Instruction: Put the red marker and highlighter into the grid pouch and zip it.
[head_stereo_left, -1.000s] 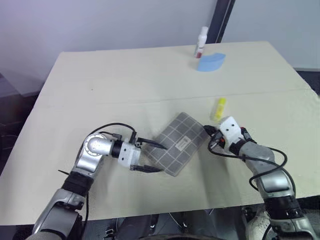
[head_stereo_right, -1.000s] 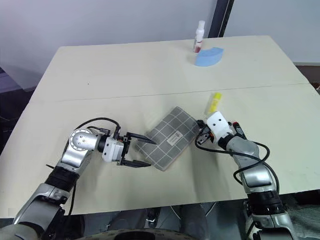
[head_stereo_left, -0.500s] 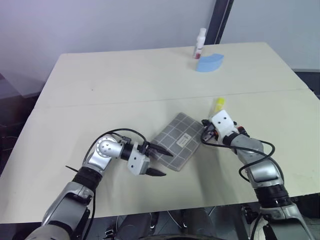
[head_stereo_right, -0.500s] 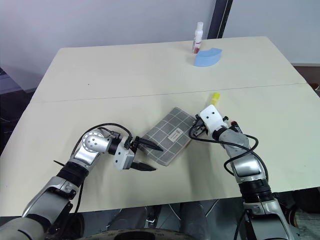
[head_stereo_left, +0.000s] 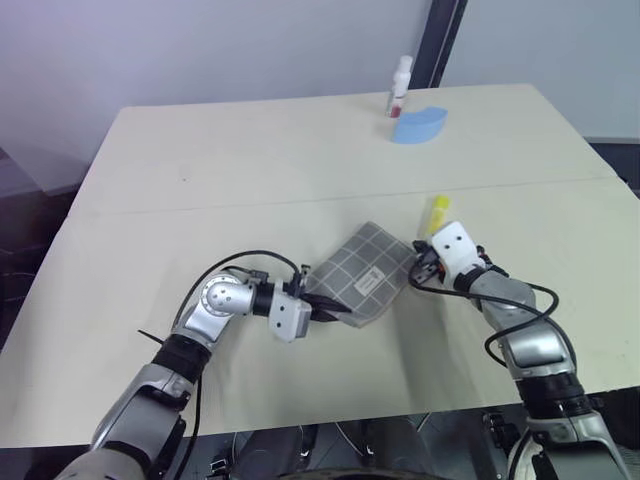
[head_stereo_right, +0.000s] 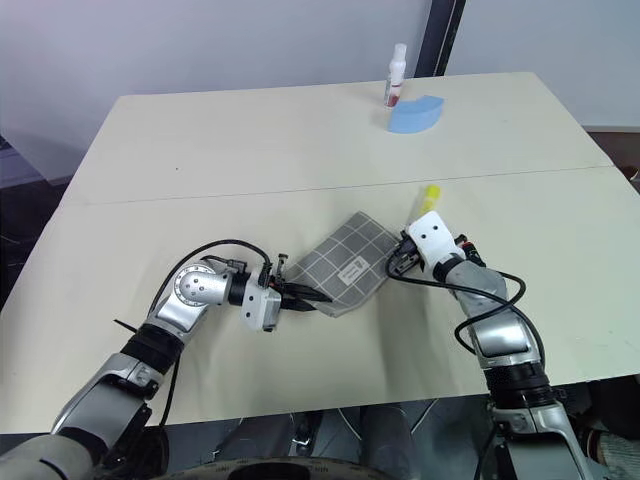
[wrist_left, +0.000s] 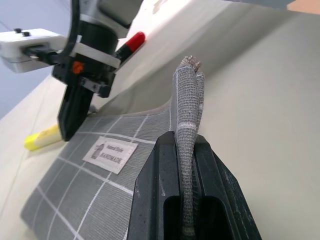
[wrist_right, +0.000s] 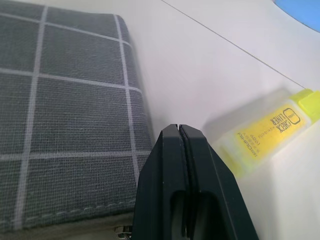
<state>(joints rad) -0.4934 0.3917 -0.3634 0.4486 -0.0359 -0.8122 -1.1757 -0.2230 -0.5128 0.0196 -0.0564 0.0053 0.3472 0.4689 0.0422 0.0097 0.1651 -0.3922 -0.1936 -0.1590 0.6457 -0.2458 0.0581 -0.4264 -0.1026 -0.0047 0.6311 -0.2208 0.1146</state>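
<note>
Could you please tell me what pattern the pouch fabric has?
The grid pouch is grey with white grid lines, clearest in the right wrist view.

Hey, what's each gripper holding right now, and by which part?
The left gripper is shut on the grid pouch, pinching a fold of fabric at its near edge. The right gripper is shut and holds nothing, between the pouch and the highlighter.
</note>
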